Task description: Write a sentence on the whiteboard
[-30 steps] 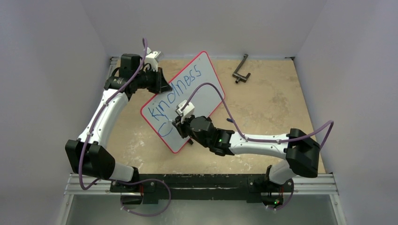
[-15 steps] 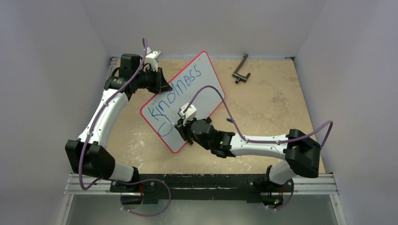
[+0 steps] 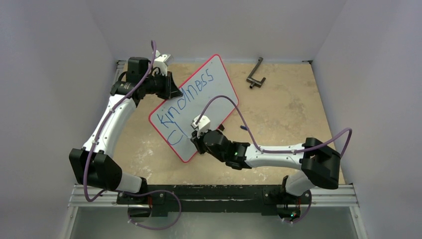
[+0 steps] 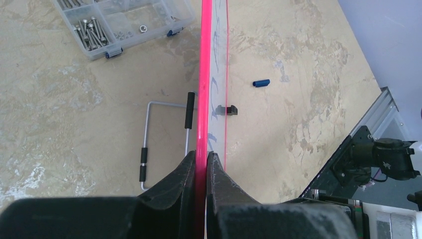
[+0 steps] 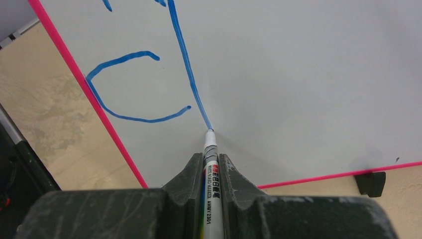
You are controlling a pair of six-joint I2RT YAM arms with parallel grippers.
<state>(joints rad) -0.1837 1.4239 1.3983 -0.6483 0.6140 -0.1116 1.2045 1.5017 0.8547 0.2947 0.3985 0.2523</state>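
My left end effector (image 4: 201, 160) clamps the whiteboard (image 3: 219, 97) by its red rim, near the tabletop's far-left corner; it looks light, stiff, slick. My right end effector (image 5: 211, 158) grips a marker (image 5: 209, 149) against it.

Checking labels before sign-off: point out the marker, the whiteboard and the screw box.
marker (image 5: 210, 152), right wrist view, printed barrel.
whiteboard (image 3: 219, 104), top view, bare white face.
screw box (image 4: 144, 42), left wrist view, near wall.
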